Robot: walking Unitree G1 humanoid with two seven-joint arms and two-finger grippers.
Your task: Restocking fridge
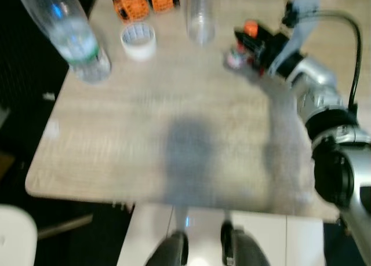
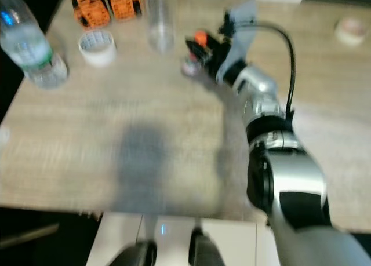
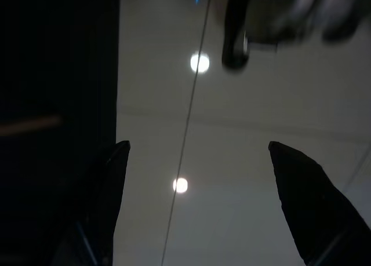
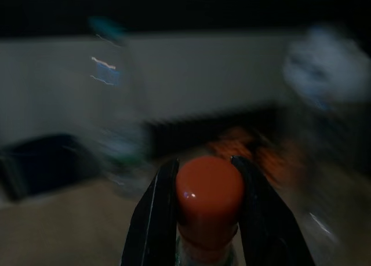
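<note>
Wooden table (image 1: pixel 174 144) — right gripper (image 4: pixel 203 214) clamped on orange bottle cap (image 4: pixel 208 188), left gripper (image 3: pixel 197 161) spread idle — could slip and topple nearby clear bottle (image 1: pixel 200 17).

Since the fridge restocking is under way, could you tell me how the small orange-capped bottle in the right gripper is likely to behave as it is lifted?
The right gripper pinches the orange-capped bottle at its rounded, glossy cap, so it may slip or swing. It looks small, so probably light. The tall water bottle nearby could tip if bumped.
</note>
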